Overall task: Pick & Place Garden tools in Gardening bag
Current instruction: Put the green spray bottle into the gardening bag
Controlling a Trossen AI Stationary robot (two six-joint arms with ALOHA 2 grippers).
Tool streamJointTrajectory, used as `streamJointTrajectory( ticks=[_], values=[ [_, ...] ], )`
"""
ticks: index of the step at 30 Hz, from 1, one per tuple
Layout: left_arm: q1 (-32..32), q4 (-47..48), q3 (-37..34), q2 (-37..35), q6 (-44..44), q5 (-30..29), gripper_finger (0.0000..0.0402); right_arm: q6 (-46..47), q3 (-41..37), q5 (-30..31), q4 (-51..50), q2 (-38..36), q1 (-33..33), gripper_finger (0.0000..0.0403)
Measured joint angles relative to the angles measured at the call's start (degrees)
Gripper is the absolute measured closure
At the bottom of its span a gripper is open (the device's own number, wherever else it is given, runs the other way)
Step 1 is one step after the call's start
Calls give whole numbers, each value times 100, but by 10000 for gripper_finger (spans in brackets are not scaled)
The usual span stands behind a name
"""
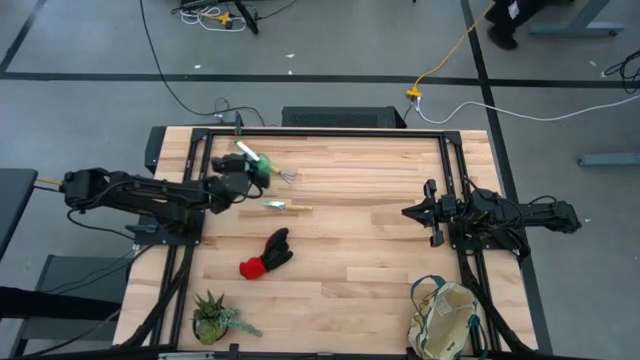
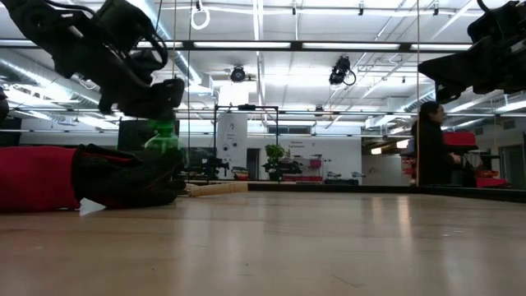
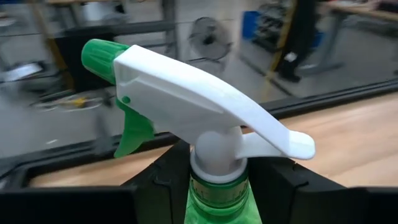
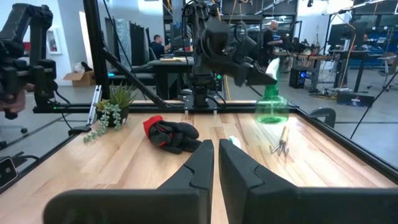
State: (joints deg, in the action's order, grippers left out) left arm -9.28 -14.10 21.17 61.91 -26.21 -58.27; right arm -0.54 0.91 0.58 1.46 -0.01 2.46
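My left gripper (image 1: 246, 178) is shut on a green spray bottle (image 4: 272, 106) with a white trigger head (image 3: 205, 93), at the table's far left. A wooden-handled rake (image 1: 286, 175) lies just right of it, and a wooden-handled trowel (image 1: 287, 207) lies nearer. The red-and-black glove pair (image 1: 267, 254) lies mid-table. The beige gardening bag (image 1: 446, 320) with green trim stands at the near right corner. My right gripper (image 1: 414, 212) waits shut at the right side, touching nothing. My left gripper pinches the bottle's neck (image 3: 217, 186), just under the white trigger head, with one finger on each side. The fingers reach in almost level from the table's left. The bottle hangs roughly upright below the hold (image 4: 272, 115), its base low over the table.
A small spiky potted plant (image 1: 212, 318) stands at the near left corner. A black metal frame (image 1: 330, 132) runs along the table's far edge and sides. Bare wood lies between the gloves and the bag.
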Motion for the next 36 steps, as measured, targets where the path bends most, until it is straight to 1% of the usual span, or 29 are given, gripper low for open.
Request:
streamJointTrajectory(
  ticks=[6, 11, 14, 17, 21, 30, 36],
  values=[
    [126, -1152, -2, -24, 900, 807, 253, 1, 0, 0, 1, 0, 0, 373],
    [273, -1839, 0, -26, 1055, 1535, 257, 1, -1, 0, 0, 0, 0, 373],
    [353, -2050, 0, -26, 1094, 1856, 255, 0, 0, 0, 0, 0, 1, 373],
    [394, -2138, 2, -24, 1081, 2135, 253, 1, -2, 0, 1, 0, 2, 373],
    [396, -2124, 187, -19, 1103, 2513, 257, -1, 0, 0, 0, 0, 0, 373],
    [395, -2013, 912, -4, 1661, 3204, 256, 1, -2, 0, -1, 0, 0, 373],
    [396, -1601, 1465, -4, 1706, 3620, 254, 1, 0, 0, 1, 0, 0, 373]
  ],
)
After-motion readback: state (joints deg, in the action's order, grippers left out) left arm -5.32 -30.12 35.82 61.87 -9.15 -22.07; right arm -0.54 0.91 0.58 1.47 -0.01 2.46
